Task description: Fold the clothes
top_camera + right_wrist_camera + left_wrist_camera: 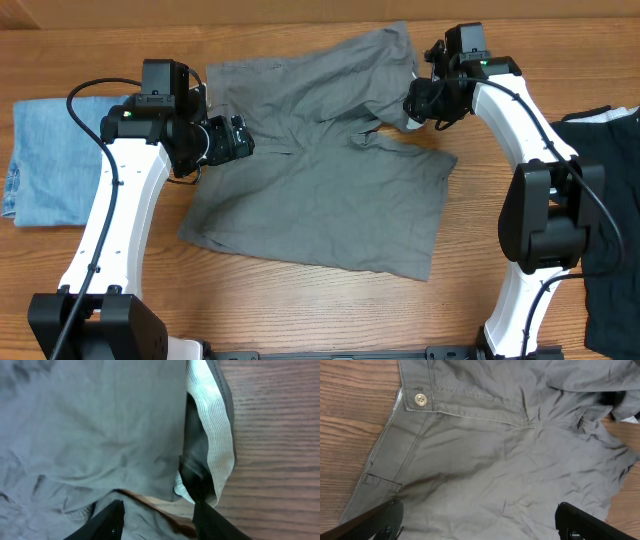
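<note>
The clothes [320, 190] are one grey garment, spread wrinkled across the middle of the table, with a far-right flap folded over. My left gripper [240, 138] hovers over the garment's left edge. In the left wrist view its fingers [385, 520] stand wide apart above the cloth [495, 470], below a waistband button [421, 399]. My right gripper [412, 103] is at the garment's far-right part. In the right wrist view it [157, 512] is partly closed, with a gap left and cloth [90, 425] lying between the fingers. One fingertip [200, 505] sits against a turned-up hem with a white ribbed lining [210, 430].
A light blue denim piece [55, 160] lies at the left edge of the table. A black garment [610, 200] lies at the right edge. Bare wood [300, 310] shows in front of the grey garment.
</note>
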